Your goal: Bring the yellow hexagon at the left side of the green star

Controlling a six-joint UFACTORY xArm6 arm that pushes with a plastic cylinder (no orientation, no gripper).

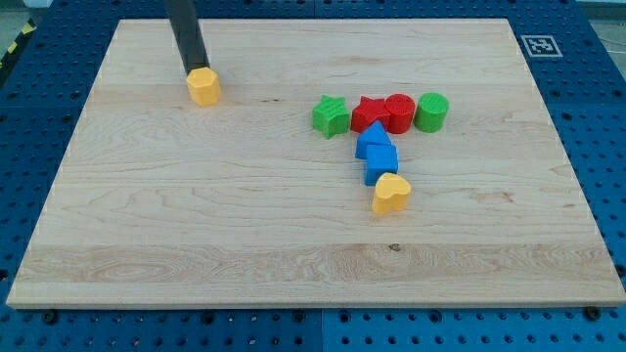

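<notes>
Our tip sits in the upper left of the frame, touching the top-left edge of the yellow hexagon, which lies on the wooden board well apart from the other blocks. We carry no pincer at all, only the bare rod, so there is nothing spread or pressed together to report. The green star is right of centre in the upper half, at the left end of a row: the red star touches it, then the red cylinder and the green cylinder. Below the red star two blue blocks are stacked in a column, shapes hard to tell, ending at a yellow heart. The hexagon has a long slide to the right and slightly down ahead of it, we judge. The risk is that our contact is off-centre, so the hexagon may turn and slip off the tip sideways. Pushing too far would drive it into the green star and shove the whole touching row out of place, since those blocks would move together.
</notes>
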